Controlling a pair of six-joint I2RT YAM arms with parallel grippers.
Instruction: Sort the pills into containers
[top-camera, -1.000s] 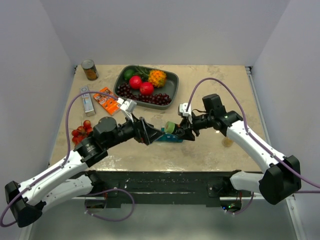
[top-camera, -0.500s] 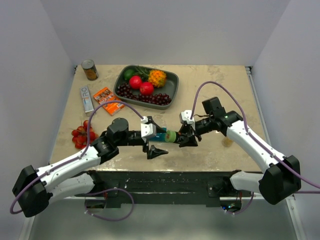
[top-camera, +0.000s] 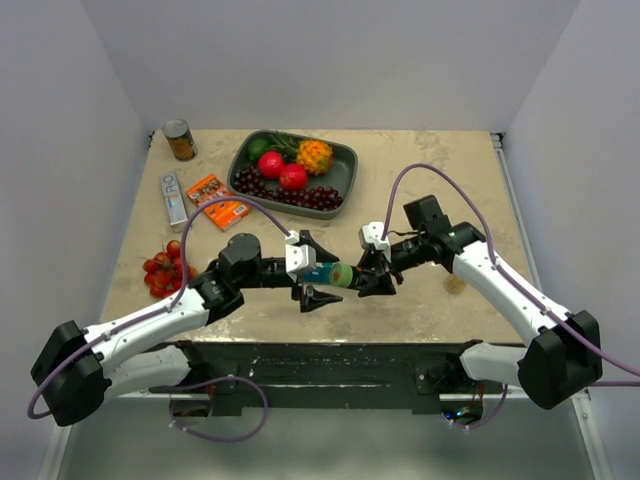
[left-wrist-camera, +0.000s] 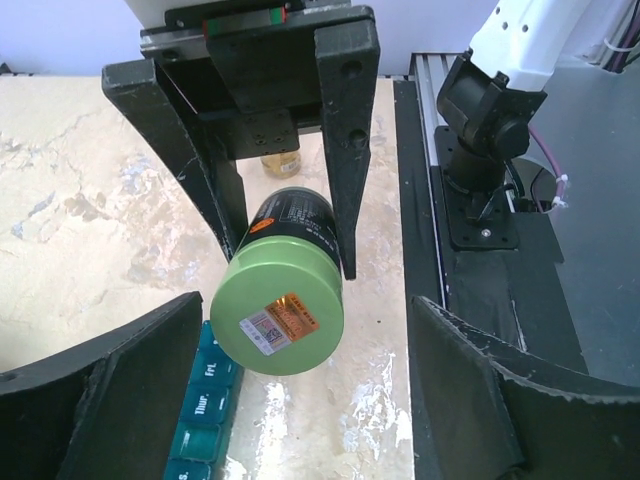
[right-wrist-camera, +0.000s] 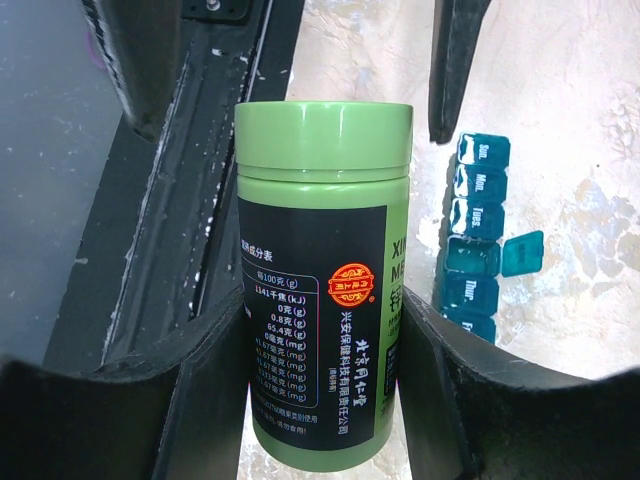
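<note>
Right gripper clamped on glossy green plastic cylinder bottle. Left gripper spread wide, flanking round cap, not touching. Teal pill organizer, row of square cells, flat on mottled table just below bottle.

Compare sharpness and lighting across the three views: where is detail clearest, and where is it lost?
Top external: soft, even light, faint shadows on the table, small items lack detail. Right wrist: print on the green bottle is crisp. Left wrist: the bottle's sticker is sharp; the table looks bright and pale.
</note>
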